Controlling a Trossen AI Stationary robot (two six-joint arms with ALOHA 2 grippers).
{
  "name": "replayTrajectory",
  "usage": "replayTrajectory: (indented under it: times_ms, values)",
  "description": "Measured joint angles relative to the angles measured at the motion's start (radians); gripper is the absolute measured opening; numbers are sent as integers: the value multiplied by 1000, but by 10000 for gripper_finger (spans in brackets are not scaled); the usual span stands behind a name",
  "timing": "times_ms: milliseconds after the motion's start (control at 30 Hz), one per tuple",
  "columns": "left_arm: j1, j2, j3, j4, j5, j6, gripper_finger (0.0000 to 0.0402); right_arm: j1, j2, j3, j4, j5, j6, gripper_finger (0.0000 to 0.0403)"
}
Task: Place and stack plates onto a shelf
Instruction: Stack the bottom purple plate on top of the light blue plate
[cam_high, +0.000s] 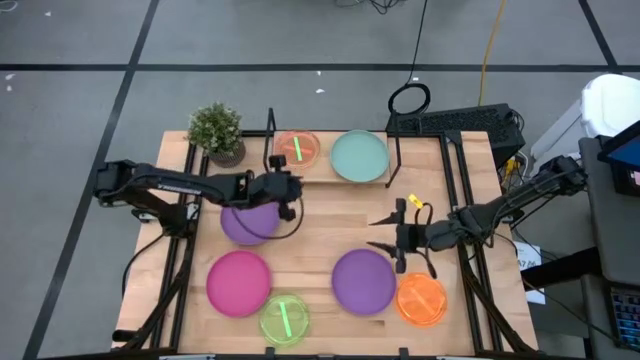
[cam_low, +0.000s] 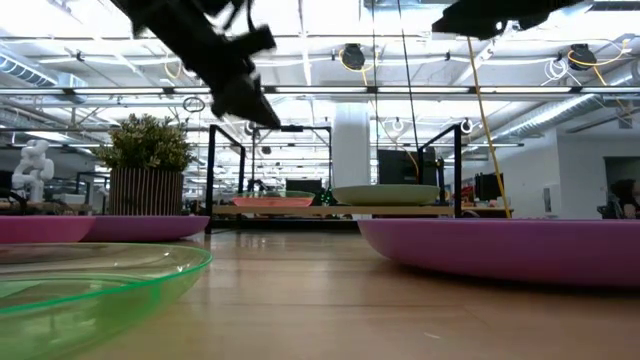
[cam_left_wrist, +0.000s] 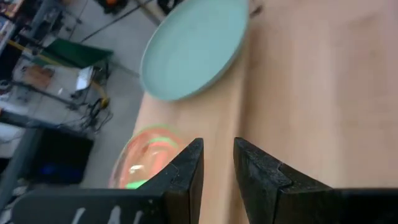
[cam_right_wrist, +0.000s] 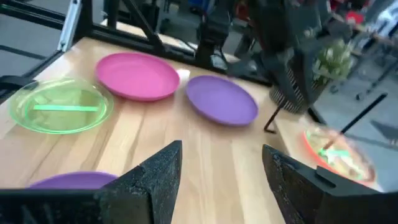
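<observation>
The left gripper (cam_high: 296, 192) hovers with fingers slightly parted, grasping nothing, above a smooth round purple plate (cam_high: 246, 224) on the wooden worktop (cam_high: 330, 225). Just beyond it, a translucent red-pink plate (cam_high: 297, 148) and a matte teal plate (cam_high: 358, 156) lie on the shelf (cam_high: 322, 176). The right gripper (cam_high: 384, 232) waits half open beside another purple plate (cam_high: 363, 281).

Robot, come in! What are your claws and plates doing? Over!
Left gripper empty, slightly open beside wire-framed wooden shelf. Right gripper half open, empty. Teal plastic plate and red-pink translucent plate shelved. Nothing blocking.
</observation>
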Motion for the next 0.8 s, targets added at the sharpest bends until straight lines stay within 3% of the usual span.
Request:
replayTrajectory:
  times_ms: [233,400,800]
  values:
    - [-145,-69,1,-101,11,-169,95,19,121,50,-18,-181,236,203]
    - [-226,-70,0,-187,12,-266,95,94,226,110,-56,-206,370,203]
    - [-353,-70,0,-236,20,-409,95,263,482,401,-452,-247,648,203]
